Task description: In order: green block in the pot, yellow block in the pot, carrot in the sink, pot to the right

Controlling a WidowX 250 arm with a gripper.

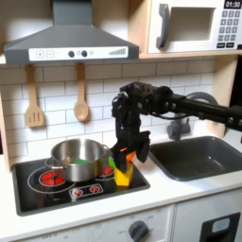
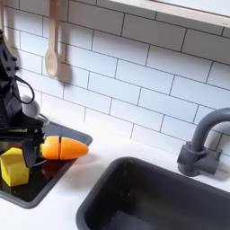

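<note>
Carrot [image 2: 63,147]: tapered, orange, lying beside yellow block [image 2: 13,167].

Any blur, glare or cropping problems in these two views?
The first exterior view is soft and low in detail, with bright reflections on the pot. The second exterior view is sharper on the carrot and yellow block, but the faucet and sink are cut off at the frame edge.

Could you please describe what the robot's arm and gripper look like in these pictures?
In the first exterior view the arm is all black: chunky, boxy joint housings linked by slim straight segments, with a matte finish. The gripper is black too, a compact block ending in short fingers. In the second exterior view, thin black cables loop along the black body. No markings can be made out.
</note>
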